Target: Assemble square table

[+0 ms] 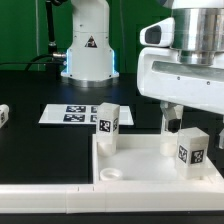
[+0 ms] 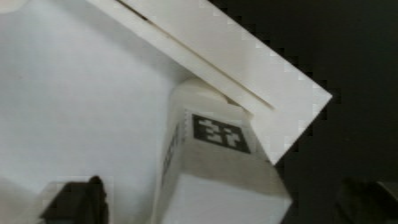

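Note:
The white square tabletop [image 1: 140,160] lies at the front of the table in the exterior view, with its raised rim [image 2: 231,60] showing in the wrist view. Three white tagged legs stand upright on it: two [image 1: 108,122] at the far corners and one [image 1: 192,148] toward the exterior view's right. My gripper [image 1: 172,120] hangs over the right-hand leg [image 2: 222,165]. In the wrist view its dark fingers [image 2: 75,200] stand well apart on either side of that leg. A gap shows on each side, so the gripper is open and holds nothing.
The marker board [image 1: 75,113] lies flat behind the tabletop. Another small tagged leg [image 1: 3,115] sits at the exterior view's left edge. A long white bar [image 1: 40,186] runs along the front. The arm's base [image 1: 88,50] stands at the back.

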Controlling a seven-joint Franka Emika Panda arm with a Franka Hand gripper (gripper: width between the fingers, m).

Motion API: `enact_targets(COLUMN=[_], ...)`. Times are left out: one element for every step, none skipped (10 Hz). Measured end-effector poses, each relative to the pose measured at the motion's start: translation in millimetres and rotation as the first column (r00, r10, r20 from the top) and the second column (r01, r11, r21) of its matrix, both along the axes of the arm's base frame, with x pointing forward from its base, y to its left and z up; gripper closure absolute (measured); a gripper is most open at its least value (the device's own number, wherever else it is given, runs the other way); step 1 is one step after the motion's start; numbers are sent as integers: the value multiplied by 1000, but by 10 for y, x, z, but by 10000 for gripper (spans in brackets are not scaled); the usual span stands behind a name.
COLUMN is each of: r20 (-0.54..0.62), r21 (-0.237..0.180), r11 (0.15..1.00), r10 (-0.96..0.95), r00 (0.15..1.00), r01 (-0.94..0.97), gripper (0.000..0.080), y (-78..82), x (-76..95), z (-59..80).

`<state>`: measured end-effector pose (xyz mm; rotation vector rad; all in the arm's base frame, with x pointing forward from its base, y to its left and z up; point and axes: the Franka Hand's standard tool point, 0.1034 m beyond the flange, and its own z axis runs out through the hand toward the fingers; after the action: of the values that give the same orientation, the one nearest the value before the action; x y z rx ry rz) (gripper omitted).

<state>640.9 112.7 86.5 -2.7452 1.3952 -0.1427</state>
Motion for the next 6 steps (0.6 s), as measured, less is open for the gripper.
enact_targets(r20=[0,0,-1,-5,-5,-4], r21=[-11,-19,-27,-40,-61,-76], r11=[996,986,972,948,903,860], r10=[88,163,235,315,427,506], r00=[996,987,972,949,904,862], r01=[-88,-163,-235,-315,-426,-505], gripper=[153,150,150,150,150,150], y=[-6,-10,-12,0,17,20], x=[1,2,1,-4,1,15], z=[0,0,-1,-13,-20,-13])
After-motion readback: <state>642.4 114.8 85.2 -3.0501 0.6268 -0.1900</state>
